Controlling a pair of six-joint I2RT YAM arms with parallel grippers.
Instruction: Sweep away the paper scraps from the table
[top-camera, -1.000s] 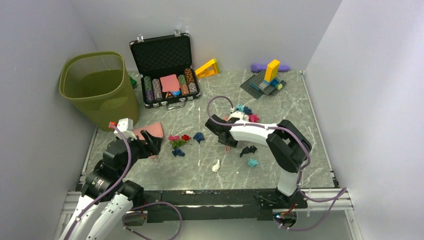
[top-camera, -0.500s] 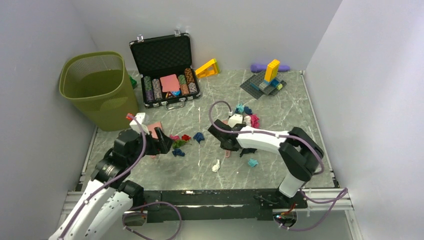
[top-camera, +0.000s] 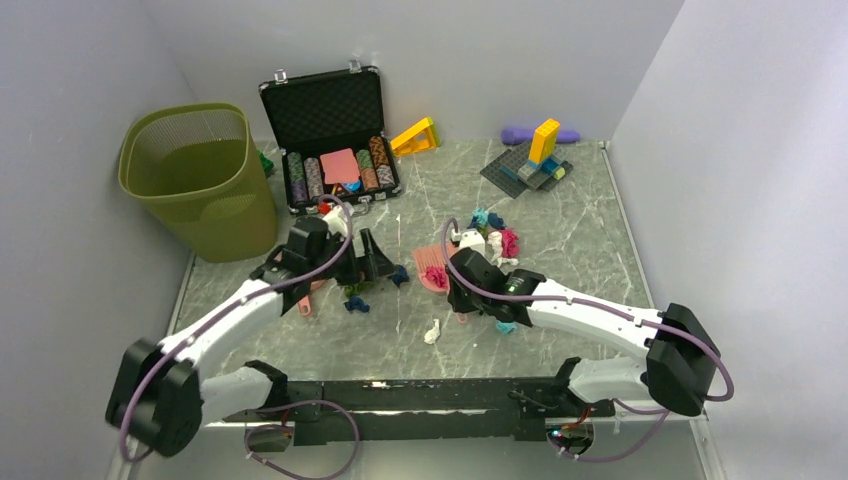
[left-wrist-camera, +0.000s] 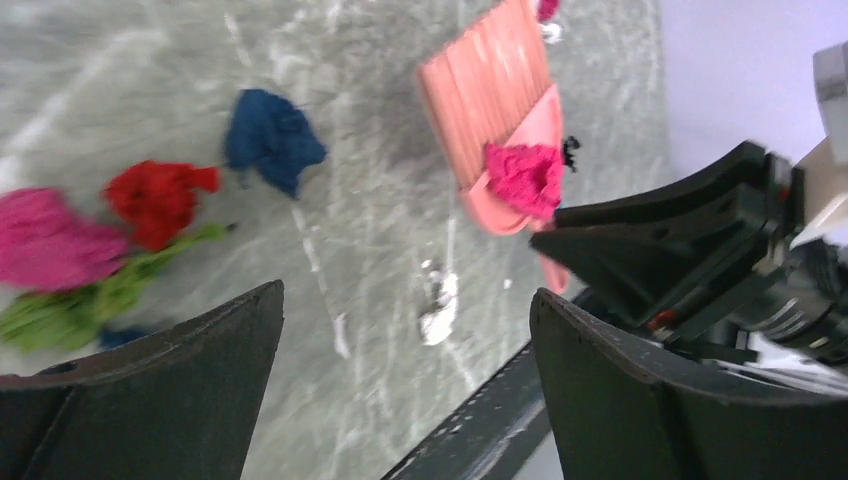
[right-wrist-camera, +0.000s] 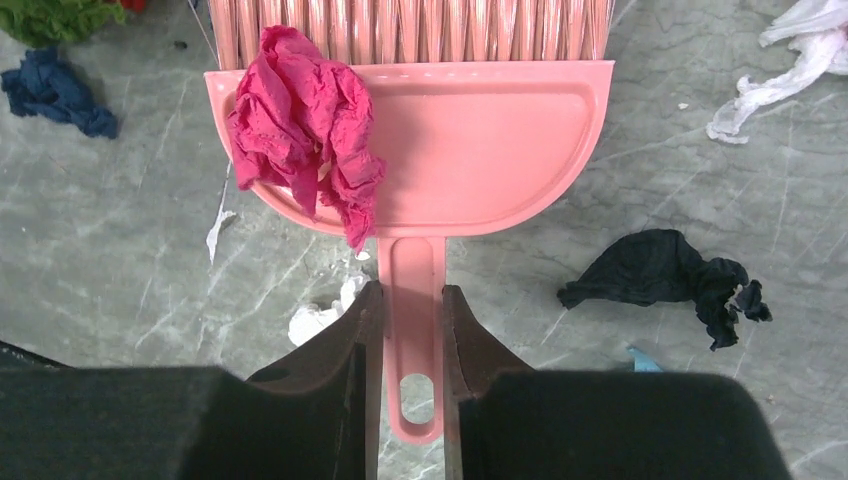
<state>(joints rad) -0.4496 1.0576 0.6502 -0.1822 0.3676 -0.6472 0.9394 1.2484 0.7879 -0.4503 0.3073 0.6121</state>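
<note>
My right gripper (right-wrist-camera: 412, 295) is shut on the handle of a pink hand brush (right-wrist-camera: 450, 150), seen mid-table from above (top-camera: 430, 265). A pink paper scrap (right-wrist-camera: 305, 130) lies on the brush's back. A black scrap (right-wrist-camera: 660, 275) and a white one (right-wrist-camera: 790, 60) lie to its right. My left gripper (left-wrist-camera: 405, 295) is open and empty, just left of the brush (top-camera: 372, 255). Under it lie blue (left-wrist-camera: 272, 140), red (left-wrist-camera: 155, 200), pink (left-wrist-camera: 50, 245), green (left-wrist-camera: 70, 295) and white (left-wrist-camera: 438, 310) scraps on the table (top-camera: 580, 240). More scraps (top-camera: 495, 235) cluster behind the right arm.
A green bin (top-camera: 195, 175) stands at the back left. An open black case of poker chips (top-camera: 330, 140) is beside it. A pink dustpan (top-camera: 305, 298) shows under the left arm. A baseplate with blocks (top-camera: 535, 160) and a yellow wedge (top-camera: 415, 135) are at the back.
My left arm has reached forward and to the right, from beside the dustpan to over the scraps. My right arm has stretched out and its gripper and brush have shifted nearer.
</note>
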